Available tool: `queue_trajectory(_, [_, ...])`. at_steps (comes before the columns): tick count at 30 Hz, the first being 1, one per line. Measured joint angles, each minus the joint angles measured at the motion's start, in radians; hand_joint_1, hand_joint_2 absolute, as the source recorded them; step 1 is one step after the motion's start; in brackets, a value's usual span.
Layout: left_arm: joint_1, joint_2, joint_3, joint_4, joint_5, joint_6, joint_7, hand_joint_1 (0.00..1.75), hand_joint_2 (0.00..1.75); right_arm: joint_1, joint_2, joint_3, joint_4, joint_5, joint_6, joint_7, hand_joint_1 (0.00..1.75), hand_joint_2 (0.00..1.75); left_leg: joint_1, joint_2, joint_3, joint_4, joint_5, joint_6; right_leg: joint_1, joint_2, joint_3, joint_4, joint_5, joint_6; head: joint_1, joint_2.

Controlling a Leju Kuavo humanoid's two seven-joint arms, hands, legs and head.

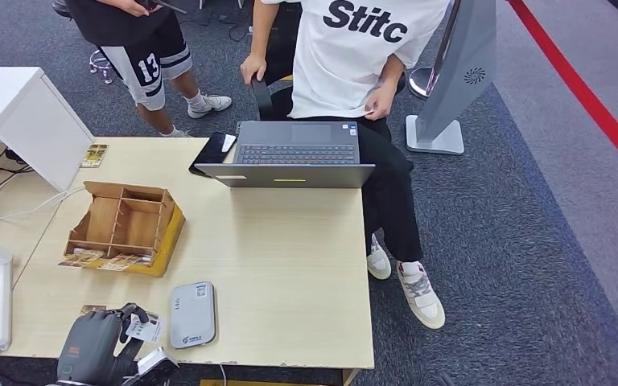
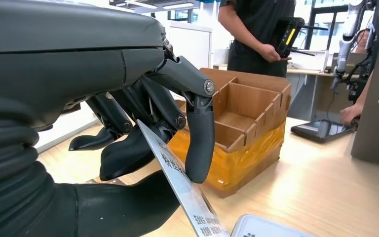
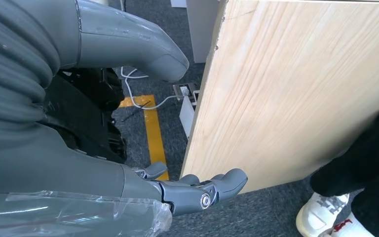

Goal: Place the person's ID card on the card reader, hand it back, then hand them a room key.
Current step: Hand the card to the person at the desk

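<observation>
My left hand point(image 1: 96, 342) pinches the card point(image 1: 143, 328) between thumb and fingers, just beside the reader point(image 1: 191, 314) at the table's point(image 1: 290, 265) near edge. The card looks thin, stiff, slippery; gripping by its edge suits. My right hand point(image 3: 197, 190) hangs open, empty.

"Stitc" stands in black on the seated person's white T-shirt point(image 1: 362, 48). The number 13 shows on the standing person's dark shorts point(image 1: 146, 60). Print on the held card point(image 2: 187, 190) is perhaps Chinese, unreadable.
</observation>
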Motion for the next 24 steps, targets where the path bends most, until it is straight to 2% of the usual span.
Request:
queue_trajectory(12, [0.000, -0.012, 0.014, -0.027, -0.014, 0.022, -0.023, 1.75, 1.75, 0.006, 0.001, -0.012, 0.000, 0.004, 0.000, 0.001, 0.00, 1.75, 0.000, 0.000, 0.000, 0.000, 0.000, 0.000, 0.000, 0.000, 0.000, 0.000, 0.000, 0.000, 0.000, 0.000])
queue_trajectory(19, [-0.027, -0.041, 0.109, -0.110, -0.032, 0.002, -0.103, 1.75, 1.75, 0.013, 0.003, -0.013, -0.008, 0.016, 0.001, 0.009, 0.00, 1.75, 0.000, 0.000, 0.000, 0.000, 0.000, 0.000, 0.000, 0.000, 0.000, 0.000, 0.000, 0.000, 0.000, 0.000])
queue_trajectory(24, [-0.079, -0.051, 0.176, -0.140, 0.010, -0.042, -0.121, 1.75, 1.75, 0.016, 0.004, -0.013, -0.008, 0.019, 0.011, 0.013, 0.00, 1.75, 0.000, -0.001, 0.000, 0.000, 0.001, 0.000, 0.000, -0.001, 0.000, 0.000, 0.000, 0.000, 0.000, 0.000])
